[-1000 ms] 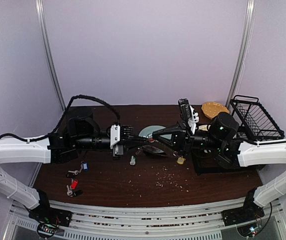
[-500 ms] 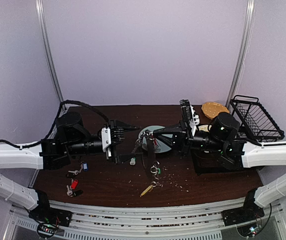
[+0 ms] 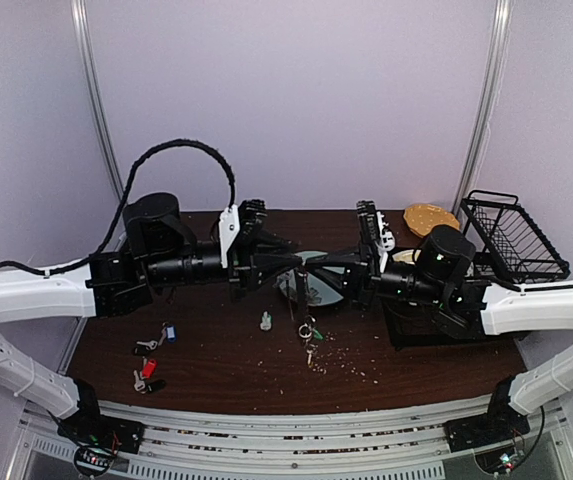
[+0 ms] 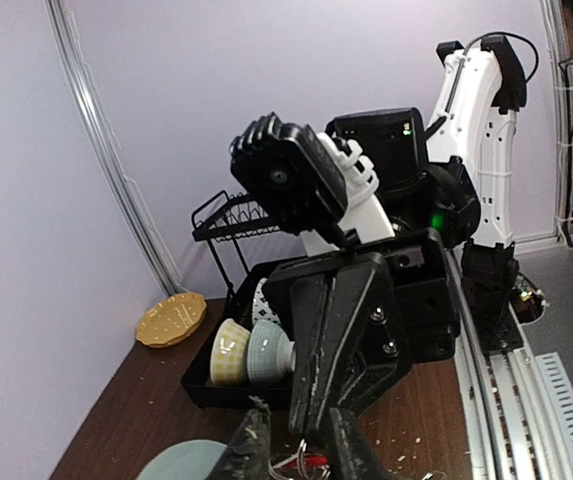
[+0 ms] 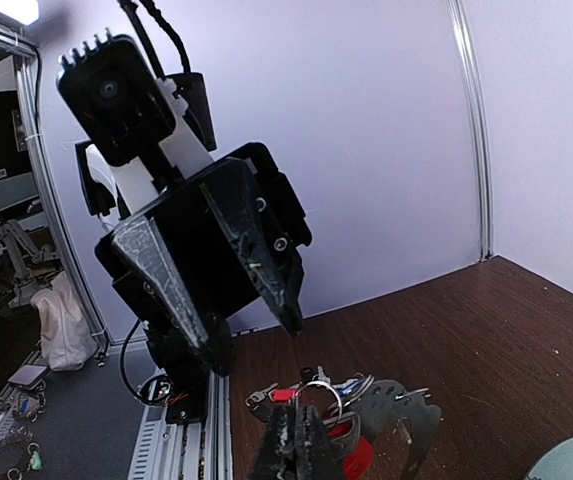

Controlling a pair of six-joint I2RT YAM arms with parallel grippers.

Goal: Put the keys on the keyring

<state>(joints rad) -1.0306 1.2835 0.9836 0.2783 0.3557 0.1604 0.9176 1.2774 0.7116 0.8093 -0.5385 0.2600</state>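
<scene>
Right pincer (image 5: 291, 442) clamped tight on the keyring (image 5: 318, 395), a thin metal loop held up above the dark wooden surface (image 3: 216, 365). Bunch of keys (image 3: 309, 335) hanging from the loop straight below that pincer, with red and green tags among them; cannot tell whether the lowest key touches the surface.

Left pincer (image 5: 254, 335) partly open, its two fingers apart with nothing between them. Tips aimed at the loop from the opposite side, just beside the right pincer and slightly higher. No clear contact with the ring.

Both arms stretched inward and roughly level, meeting head-on at mid-surface over the near edge of a pale green plate (image 3: 321, 262). Left arm's black cable (image 3: 181, 150) arching high above its wrist.

Well apart to the left, lying flat on the surface: blue-tagged key (image 3: 169, 332) and, nearer the arm bases, red-tagged key (image 3: 148, 367).
</scene>
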